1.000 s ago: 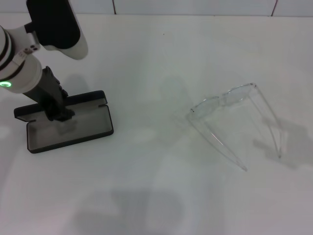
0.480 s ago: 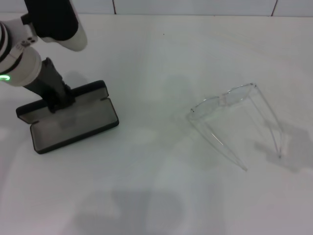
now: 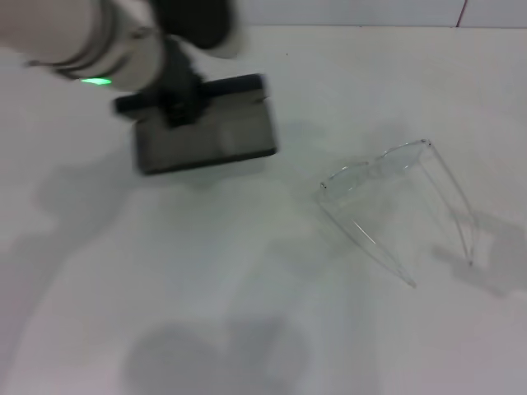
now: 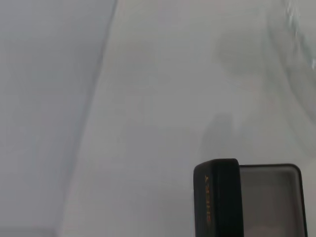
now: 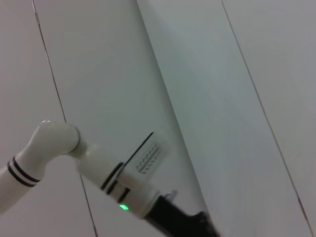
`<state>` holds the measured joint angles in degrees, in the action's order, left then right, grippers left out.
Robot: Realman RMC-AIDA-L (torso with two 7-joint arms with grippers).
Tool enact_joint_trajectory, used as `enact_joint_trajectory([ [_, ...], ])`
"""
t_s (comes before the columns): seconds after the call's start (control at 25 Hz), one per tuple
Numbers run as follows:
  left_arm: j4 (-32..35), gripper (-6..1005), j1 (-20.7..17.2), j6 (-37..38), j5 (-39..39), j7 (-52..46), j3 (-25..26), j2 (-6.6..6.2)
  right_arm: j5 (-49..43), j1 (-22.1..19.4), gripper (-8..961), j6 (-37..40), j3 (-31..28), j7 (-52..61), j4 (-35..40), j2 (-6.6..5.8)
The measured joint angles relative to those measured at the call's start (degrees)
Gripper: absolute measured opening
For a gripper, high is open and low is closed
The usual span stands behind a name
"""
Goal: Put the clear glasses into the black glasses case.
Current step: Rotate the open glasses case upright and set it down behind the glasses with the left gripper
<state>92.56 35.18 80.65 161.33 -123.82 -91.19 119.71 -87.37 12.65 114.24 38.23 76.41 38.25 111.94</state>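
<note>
The black glasses case (image 3: 218, 136) is held open, grey lining up, above the back of the white table, left of centre. My left gripper (image 3: 177, 109) is shut on its rear lid edge, the arm reaching in from the upper left. The left wrist view shows the lid with orange lettering (image 4: 217, 197) and the lined tray (image 4: 270, 202). The clear glasses (image 3: 380, 167) rest on the table to the right of the case, arms unfolded and pointing toward me, well apart from it. My right gripper is out of view.
The white table (image 3: 247, 288) carries only soft shadows in front. A tiled wall runs along its back edge. The right wrist view looks across at my left arm (image 5: 98, 163) against the wall.
My left gripper has carried the open case quickly to the right and toward the back, closer to the glasses. The glasses have not moved.
</note>
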Motion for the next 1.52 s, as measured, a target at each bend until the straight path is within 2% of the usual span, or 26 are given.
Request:
enact_joint_trajectory([
  [0.16,-7.1,210,5.7,-6.6,0.1,-0.4,-5.7,0.24,-0.2,-0.2,691,0.7,0.4,-1.9,-2.3,0.22],
  [0.32,-14.8,208,11.2,-11.4,-0.6,-1.3,-8.7,0.58,-0.5,-0.6,691,1.5,0.4,-3.2,-4.2,0.37],
  [0.6,-22.5,206,15.4,-19.4,-2.9,-2.3,-9.8,0.68,-0.8,-1.3,690,2.1,0.3,-4.6,-5.6,0.66],
  [1.0,-28.5,204,16.7,-26.2,-3.3,-3.8,-10.3,0.70,-0.9,-0.9,690,2.1,0.4,-4.7,-5.7,0.83],
  [1.52,-32.7,203,17.6,-31.8,-3.2,-7.3,-14.8,0.82,-0.9,-0.6,690,1.6,0.4,-4.7,-5.7,1.00],
])
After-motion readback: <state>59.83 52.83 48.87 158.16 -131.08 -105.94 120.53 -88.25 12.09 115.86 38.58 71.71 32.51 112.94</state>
